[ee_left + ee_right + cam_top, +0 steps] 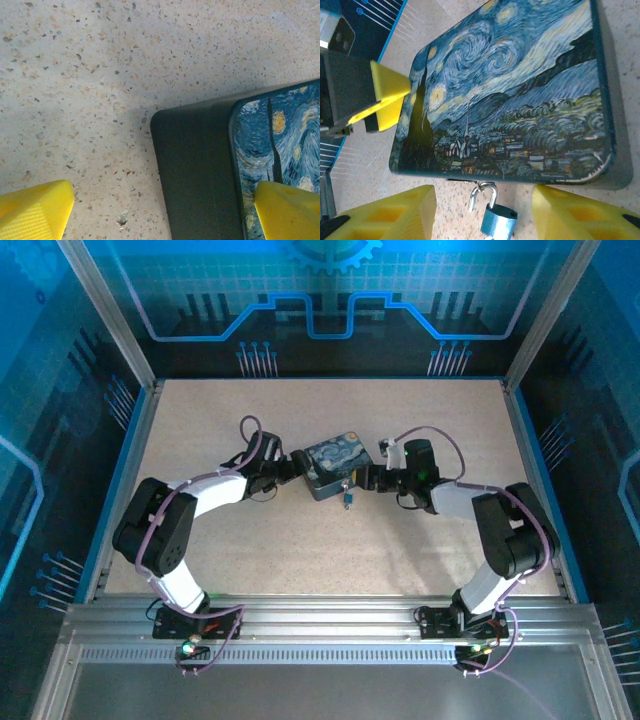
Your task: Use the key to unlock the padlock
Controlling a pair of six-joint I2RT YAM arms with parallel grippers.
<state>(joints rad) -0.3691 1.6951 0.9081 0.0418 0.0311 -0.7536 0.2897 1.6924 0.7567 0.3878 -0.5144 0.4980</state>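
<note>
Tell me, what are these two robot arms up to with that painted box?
Two robot arms are working on a Starry Night tin on the table. A small blue padlock hangs at its near edge. The right gripper is open with the padlock between its fingers, untouched. The left gripper is open around a corner of the tin.

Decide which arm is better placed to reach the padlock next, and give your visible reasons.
Right. The padlock hangs at the tin's near edge, directly between the open right fingers. The left fingers straddle a tin corner away from it.
</note>
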